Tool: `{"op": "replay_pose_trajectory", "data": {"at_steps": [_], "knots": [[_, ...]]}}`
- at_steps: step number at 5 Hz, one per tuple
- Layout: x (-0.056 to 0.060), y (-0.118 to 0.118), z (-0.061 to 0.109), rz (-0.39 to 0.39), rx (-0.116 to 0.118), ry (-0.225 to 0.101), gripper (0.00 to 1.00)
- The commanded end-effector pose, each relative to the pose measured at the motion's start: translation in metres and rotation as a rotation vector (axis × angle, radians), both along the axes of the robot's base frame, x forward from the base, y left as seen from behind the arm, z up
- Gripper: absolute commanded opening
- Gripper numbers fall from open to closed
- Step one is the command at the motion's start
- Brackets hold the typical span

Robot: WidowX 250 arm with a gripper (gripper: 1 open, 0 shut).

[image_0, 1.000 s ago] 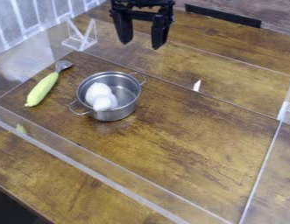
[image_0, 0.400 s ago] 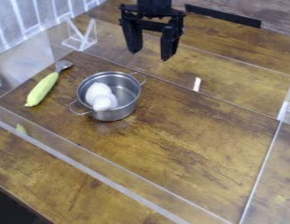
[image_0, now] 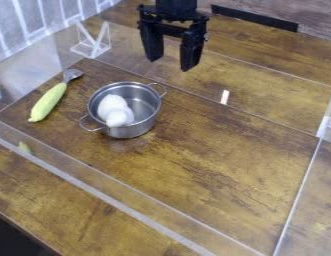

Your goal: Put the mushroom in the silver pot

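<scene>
The silver pot (image_0: 125,108) stands on the wooden table, left of centre, with its two small handles showing. Inside it lies the white mushroom (image_0: 114,109), filling much of the bottom. My gripper (image_0: 171,58) hangs above the table behind the pot and a little to the right, apart from it. Its two black fingers (image_0: 152,45) point down and stand wide open with nothing between them.
A yellow-green corn cob (image_0: 48,101) lies left of the pot. A clear plastic wall (image_0: 154,215) fences the work area at the front and sides. A clear plastic stand (image_0: 90,40) sits at the back left.
The gripper has moved a little to the right and towards the front, staying open. The pot, mushroom and corn have not moved.
</scene>
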State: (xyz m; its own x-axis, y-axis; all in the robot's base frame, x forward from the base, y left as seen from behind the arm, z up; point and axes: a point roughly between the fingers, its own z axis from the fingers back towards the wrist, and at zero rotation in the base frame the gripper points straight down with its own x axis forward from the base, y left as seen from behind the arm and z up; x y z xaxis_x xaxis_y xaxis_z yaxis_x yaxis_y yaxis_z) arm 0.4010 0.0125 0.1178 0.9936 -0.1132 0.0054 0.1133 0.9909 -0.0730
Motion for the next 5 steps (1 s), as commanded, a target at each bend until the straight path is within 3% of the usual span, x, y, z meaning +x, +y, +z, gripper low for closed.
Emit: {"op": "replay_pose_trajectory", "data": {"at_steps": [1, 3, 5], "knots": [[-0.006, -0.002, 0.052, 0.042, 0.013, -0.107, 1.0], [0.001, 0.004, 0.044, 0.081, 0.014, -0.073, 1.0], [0.011, 0.011, 0.016, 0.051, 0.016, -0.046, 1.0]]}}
